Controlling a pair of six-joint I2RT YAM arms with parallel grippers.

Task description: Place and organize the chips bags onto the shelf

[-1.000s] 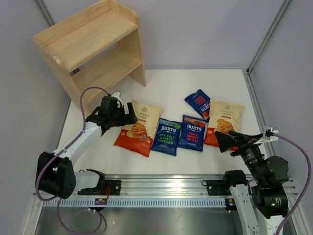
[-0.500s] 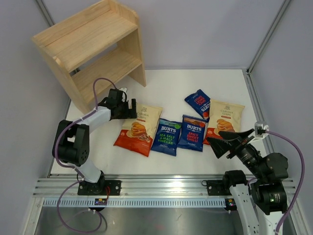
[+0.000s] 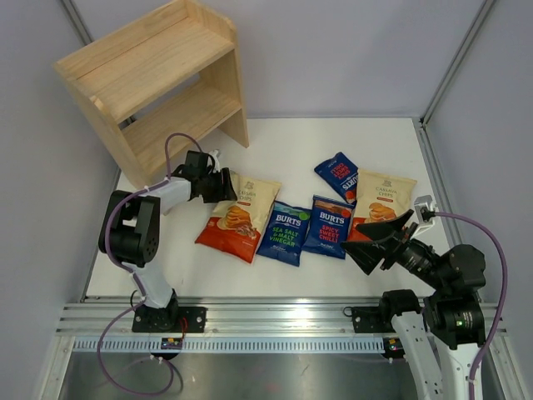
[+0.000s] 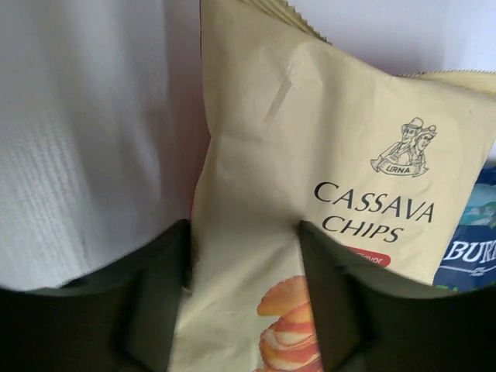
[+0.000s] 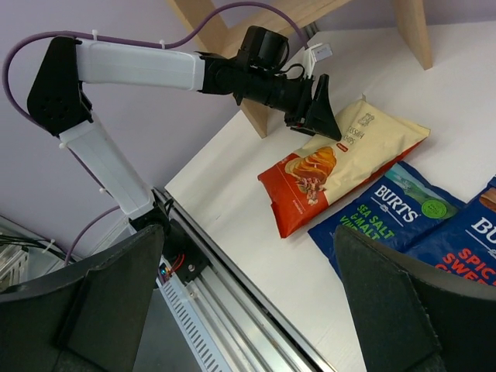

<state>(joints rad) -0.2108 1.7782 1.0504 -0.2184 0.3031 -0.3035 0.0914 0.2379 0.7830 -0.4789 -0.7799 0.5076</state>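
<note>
Straddling the crinkly cream-and-red Cassava bag (image 4: 325, 194) to pinch it, left end effector (image 4: 244, 260) sits half-open, unclamped; right end effector (image 5: 248, 248) wide, empty.

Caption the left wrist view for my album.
Left gripper straddling the top corner of a cream Cassava Chips bag on the white table.

A white tabletop (image 3: 333, 142) is seen, with a light wooden shelf (image 3: 158, 79) stood at its far left corner. Five bags are laid flat around the middle. A Cassava Chips bag (image 3: 240, 218) is placed leftmost. It is followed rightward by a sea salt Burts bag (image 3: 284, 233) and a spicy chilli Burts bag (image 3: 327, 227). A tilted third Burts bag (image 3: 337, 177) is set farther back, and a second Cassava Chips bag (image 3: 380, 200) lies nearest the right edge.
</note>
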